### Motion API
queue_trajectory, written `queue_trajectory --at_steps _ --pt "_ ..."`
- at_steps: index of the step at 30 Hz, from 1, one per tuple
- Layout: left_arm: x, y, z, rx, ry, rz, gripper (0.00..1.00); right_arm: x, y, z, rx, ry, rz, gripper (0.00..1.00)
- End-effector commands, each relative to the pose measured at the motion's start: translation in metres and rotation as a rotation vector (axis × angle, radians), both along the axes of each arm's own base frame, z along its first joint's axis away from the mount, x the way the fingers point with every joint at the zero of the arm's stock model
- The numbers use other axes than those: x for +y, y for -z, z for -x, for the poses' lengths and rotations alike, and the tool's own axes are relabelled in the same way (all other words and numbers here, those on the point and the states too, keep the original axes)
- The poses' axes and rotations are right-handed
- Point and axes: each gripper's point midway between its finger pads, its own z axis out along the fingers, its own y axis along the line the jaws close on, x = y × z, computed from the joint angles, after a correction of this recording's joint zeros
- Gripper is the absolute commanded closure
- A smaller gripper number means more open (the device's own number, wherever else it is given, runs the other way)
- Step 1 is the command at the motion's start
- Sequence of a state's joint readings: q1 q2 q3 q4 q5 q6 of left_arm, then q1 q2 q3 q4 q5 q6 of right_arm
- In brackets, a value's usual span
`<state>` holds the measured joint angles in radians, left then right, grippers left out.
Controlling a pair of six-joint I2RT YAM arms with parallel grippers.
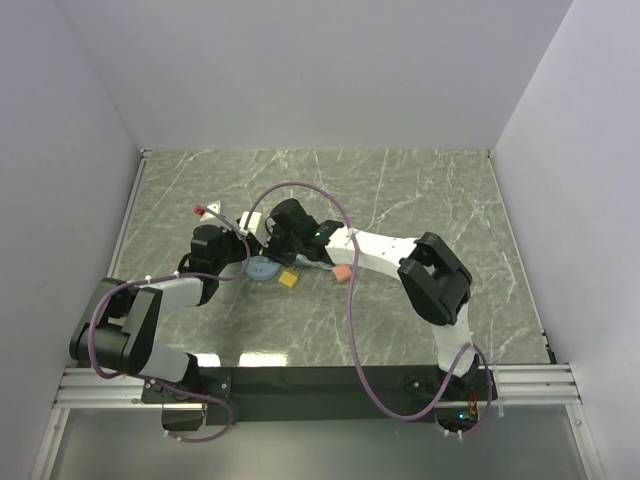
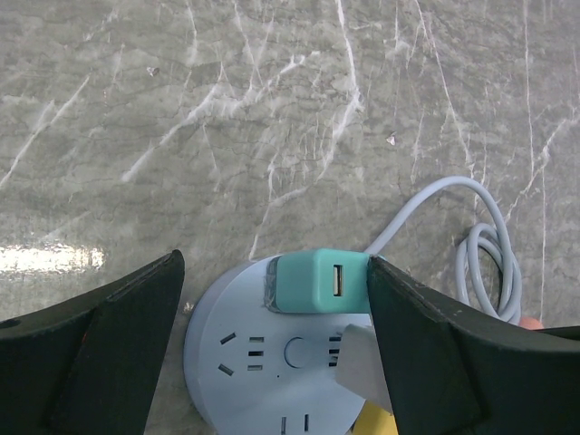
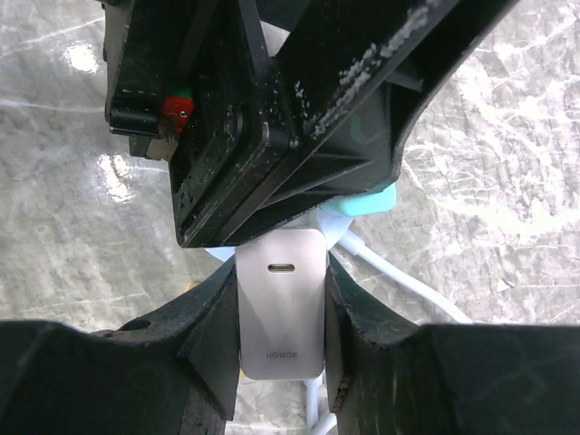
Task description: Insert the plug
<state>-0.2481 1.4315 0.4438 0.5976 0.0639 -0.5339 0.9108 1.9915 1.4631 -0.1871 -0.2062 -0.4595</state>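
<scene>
A silvery-white rectangular plug (image 3: 280, 317), with an oval port at the top of its face and the faint word HONOR near the bottom, is clenched upright between the black fingers of the right gripper (image 3: 281, 290). It is held just over a round, pale-blue socket hub (image 2: 263, 362) lying left of centre on the grey marble table (image 1: 400, 200). Only its pale corner shows in the left wrist view, above the hub's face. Its prongs are hidden, so contact with the hub cannot be judged. A teal adapter (image 2: 313, 281) sits on the hub's far edge, a pale cable (image 2: 480, 245) looping away. The left gripper (image 2: 274, 267) straddles the hub, spread wide and holding nothing; its black body blocks the upper middle of the right wrist view. A yellow block (image 1: 289, 280) lies beside the hub.
</scene>
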Motion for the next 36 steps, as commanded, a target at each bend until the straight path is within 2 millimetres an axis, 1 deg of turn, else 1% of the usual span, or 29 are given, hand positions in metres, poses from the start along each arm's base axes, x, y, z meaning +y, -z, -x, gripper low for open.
queue_trajectory --at_steps 1,4,8,13,14,18,24,26,27,29,36 --pt "-0.008 -0.013 -0.004 -0.046 0.050 -0.010 0.12 0.022 -0.049 0.017 -0.067 -0.076 -0.116 1.00" --pt "-0.009 -0.014 -0.004 -0.047 0.053 -0.010 0.12 0.023 -0.053 0.019 -0.069 -0.085 -0.126 1.00" --pt "-0.009 -0.014 -0.003 -0.048 0.057 -0.011 0.12 0.021 -0.051 0.020 -0.068 -0.102 -0.106 1.00" --pt "-0.010 -0.013 -0.003 -0.044 0.061 -0.010 0.12 0.019 -0.044 0.019 -0.080 -0.118 -0.086 1.00" --pt "-0.010 -0.014 -0.003 -0.046 0.062 -0.011 0.12 0.019 -0.039 0.018 -0.076 -0.120 -0.074 1.00" --pt "-0.010 -0.013 -0.003 -0.045 0.063 -0.010 0.12 0.020 -0.036 0.014 -0.078 -0.121 -0.058 1.00" --pt "-0.011 -0.012 -0.003 -0.039 0.066 -0.012 0.12 0.021 -0.031 0.014 -0.067 -0.135 -0.050 1.00" --pt "-0.011 -0.012 -0.003 -0.039 0.068 -0.012 0.12 0.021 -0.025 0.015 -0.060 -0.139 -0.043 1.00" --pt "-0.011 -0.012 -0.003 -0.039 0.068 -0.012 0.12 0.023 -0.025 0.013 -0.062 -0.141 -0.042 1.00" --pt "-0.011 -0.012 -0.003 -0.038 0.069 -0.014 0.12 0.021 -0.018 0.012 -0.050 -0.138 -0.017 1.00" --pt "-0.011 -0.012 -0.002 -0.038 0.069 -0.014 0.12 0.017 -0.015 0.005 -0.073 -0.110 0.007 1.00"
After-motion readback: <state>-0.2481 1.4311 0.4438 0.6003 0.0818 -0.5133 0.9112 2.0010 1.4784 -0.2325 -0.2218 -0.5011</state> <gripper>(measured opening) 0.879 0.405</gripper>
